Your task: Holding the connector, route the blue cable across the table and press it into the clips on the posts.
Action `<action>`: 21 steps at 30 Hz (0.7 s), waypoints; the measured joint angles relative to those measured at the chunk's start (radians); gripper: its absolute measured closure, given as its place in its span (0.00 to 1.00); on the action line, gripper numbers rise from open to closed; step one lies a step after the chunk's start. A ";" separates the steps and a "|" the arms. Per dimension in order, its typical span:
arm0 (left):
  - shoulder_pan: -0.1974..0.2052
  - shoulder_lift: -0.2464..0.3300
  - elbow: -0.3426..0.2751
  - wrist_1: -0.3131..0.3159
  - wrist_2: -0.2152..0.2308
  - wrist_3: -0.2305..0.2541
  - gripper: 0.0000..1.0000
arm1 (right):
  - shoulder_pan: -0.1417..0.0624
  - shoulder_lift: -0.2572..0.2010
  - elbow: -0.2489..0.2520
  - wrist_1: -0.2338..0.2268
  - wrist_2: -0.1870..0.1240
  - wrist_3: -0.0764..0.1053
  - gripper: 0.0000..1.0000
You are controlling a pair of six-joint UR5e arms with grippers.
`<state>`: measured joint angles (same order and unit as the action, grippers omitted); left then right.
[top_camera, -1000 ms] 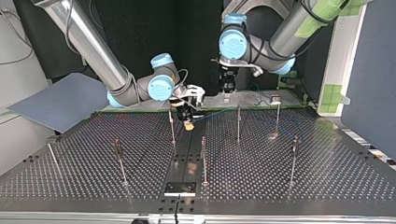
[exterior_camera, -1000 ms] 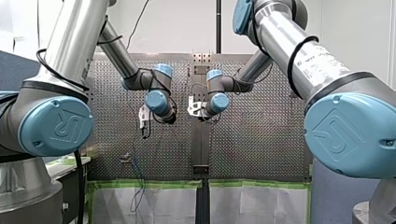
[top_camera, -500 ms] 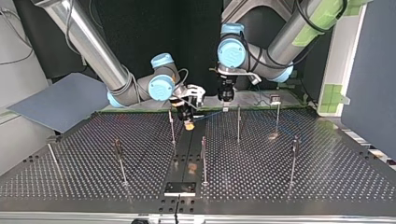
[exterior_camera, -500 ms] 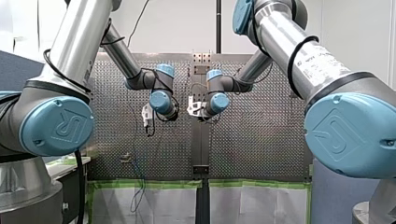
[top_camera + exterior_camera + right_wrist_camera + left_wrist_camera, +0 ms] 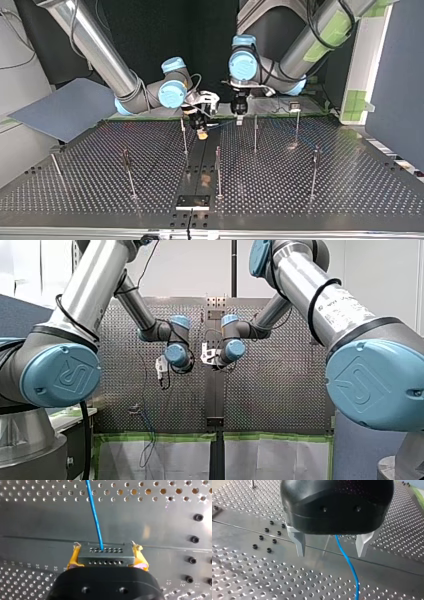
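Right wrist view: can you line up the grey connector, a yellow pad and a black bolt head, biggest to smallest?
1. connector
2. yellow pad
3. bolt head, though it lies farther from the camera, so it may only look smallest.

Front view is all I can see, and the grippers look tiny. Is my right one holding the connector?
Observer: Yes. The right wrist view shows your right gripper shut on the grey connector, with yellow pads on both sides.
Operator: Where does the cable go?
Observer: The blue cable comes out of one of the connector's holes and runs ahead over the table.
Operator: Is my left one grabbing it?
Observer: No. The left gripper is open. The cable passes between its metal fingers and touches neither.
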<state>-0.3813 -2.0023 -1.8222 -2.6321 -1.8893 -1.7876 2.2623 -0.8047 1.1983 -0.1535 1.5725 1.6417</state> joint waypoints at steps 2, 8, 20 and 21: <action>0.001 -0.013 0.010 -0.003 -0.002 0.000 0.00 | 0.000 0.000 0.000 0.000 0.000 0.000 1.00; 0.009 -0.025 0.020 0.002 0.000 -0.009 0.00 | 0.000 0.000 0.000 -0.002 0.000 0.000 1.00; -0.004 -0.110 0.104 -0.020 -0.011 -0.023 0.00 | -0.002 0.001 0.000 -0.004 -0.001 0.003 1.00; -0.004 -0.118 0.112 -0.022 -0.017 -0.024 0.00 | -0.002 0.000 -0.001 -0.004 -0.001 0.003 1.00</action>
<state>-0.3853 -2.1199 -1.7106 -2.6540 -1.9068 -1.8117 2.2603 -0.8043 1.1977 -0.1578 1.5712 1.6449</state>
